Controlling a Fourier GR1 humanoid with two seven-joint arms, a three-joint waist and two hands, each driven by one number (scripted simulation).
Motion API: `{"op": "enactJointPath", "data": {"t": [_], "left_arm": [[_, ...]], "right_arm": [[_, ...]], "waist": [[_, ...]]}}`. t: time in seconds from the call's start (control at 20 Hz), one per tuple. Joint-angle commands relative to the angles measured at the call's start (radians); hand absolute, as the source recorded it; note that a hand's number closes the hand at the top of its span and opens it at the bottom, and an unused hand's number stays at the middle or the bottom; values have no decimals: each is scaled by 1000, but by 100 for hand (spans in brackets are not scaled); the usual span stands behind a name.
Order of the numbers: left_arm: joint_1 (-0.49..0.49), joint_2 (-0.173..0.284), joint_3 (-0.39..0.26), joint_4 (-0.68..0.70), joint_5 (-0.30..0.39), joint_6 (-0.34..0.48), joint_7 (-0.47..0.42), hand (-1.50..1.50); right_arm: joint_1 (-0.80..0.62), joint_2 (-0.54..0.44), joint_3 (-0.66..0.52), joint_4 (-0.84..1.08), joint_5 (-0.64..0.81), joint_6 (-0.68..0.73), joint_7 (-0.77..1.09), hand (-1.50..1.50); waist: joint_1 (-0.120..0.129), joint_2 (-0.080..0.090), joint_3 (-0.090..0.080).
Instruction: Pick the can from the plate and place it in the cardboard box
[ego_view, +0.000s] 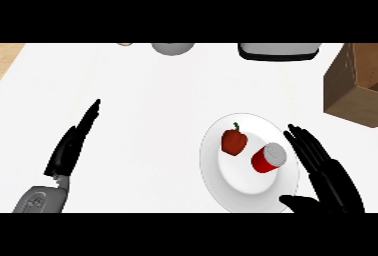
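A red can (267, 159) with a grey lid stands on the white plate (247, 187), right of a red bell pepper (235, 141). My right hand (330, 177) is open just right of the can, fingers straight and pointing away, thumb low at the plate's near rim; a small gap shows between fingers and can. The cardboard box (351, 85) sits at the far right edge, partly cut off. At the left, my left hand (72, 145) rests open, fingers straight and pointing away, far from the plate.
Along the counter's far edge sit a grey rounded object (172, 48), a small tan object (125, 44) and a dark-rimmed grey appliance (279, 51). A wooden strip (9, 55) shows at the far left corner.
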Motion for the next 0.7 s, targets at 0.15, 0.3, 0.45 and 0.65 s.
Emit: {"op": "enactJointPath", "data": {"t": [0.15,0.3,0.45,0.65], "left_arm": [[-58,-43,39,108,-37,-20,-51,0],[81,0,47,-125,-6,-77,41,0],[-51,-27,89,38,-38,-80,7,0],[-37,-81,46,-17,-87,-45,51,0]], "right_arm": [[-108,13,9,152,15,-25,-33,-150],[-98,18,16,148,15,-10,-16,-150],[-68,13,15,123,3,-11,-22,-150],[-147,29,39,178,37,-3,15,-150]], "waist": [[-1,1,0],[5,-1,0],[-2,0,0],[-1,0,0]]}}
